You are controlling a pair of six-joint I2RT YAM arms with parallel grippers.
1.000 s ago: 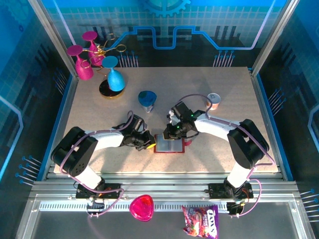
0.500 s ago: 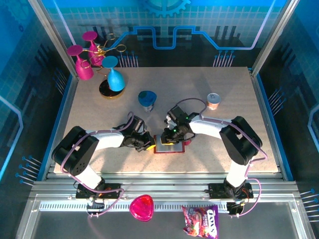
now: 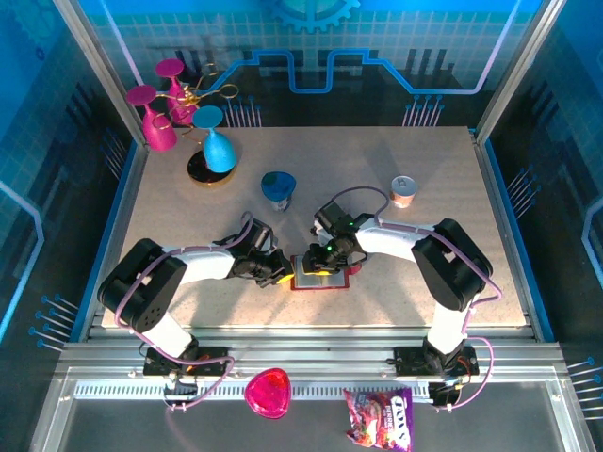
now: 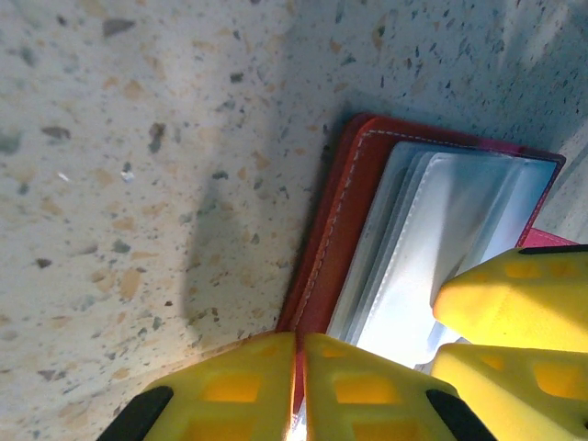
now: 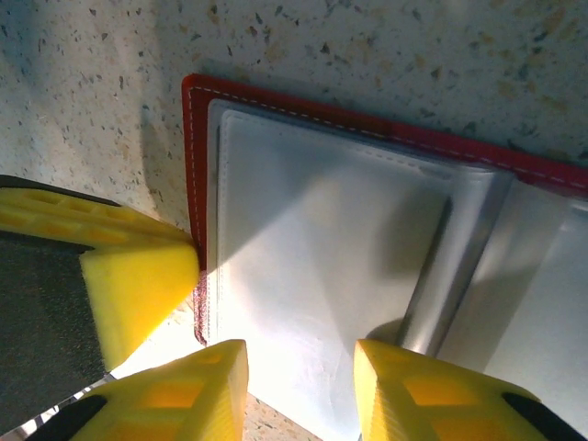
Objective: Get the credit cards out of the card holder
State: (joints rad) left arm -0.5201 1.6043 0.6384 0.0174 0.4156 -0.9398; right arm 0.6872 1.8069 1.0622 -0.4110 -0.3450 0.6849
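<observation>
Camera above: I see the card holder [image 3: 325,280] lying open on the counter [image 3: 377,160], near the front edge and between the two arms; the left end effector [image 3: 285,275] is at its left edge; the right end effector [image 3: 318,266] is over its left half; a small can [image 3: 403,192] and a blue cup [image 3: 279,188] stand well apart behind them.
Left wrist: the left end effector [image 4: 300,344] has its yellow fingers pressed together, their tips meeting the red cover [image 4: 335,230] at its edge; I cannot tell whether they pinch that edge; the pale grey pockets [image 4: 432,230] lie beyond; the other arm's fingers [image 4: 501,294] rest on the pockets at the right.
Right wrist: the right end effector [image 5: 300,367] has its fingers apart, low over the grey pocket [image 5: 322,266], with nothing clamped between them; the other arm's finger [image 5: 138,285] touches the holder's red rim [image 5: 193,184]; I cannot tell whether credit cards sit in the pockets.
</observation>
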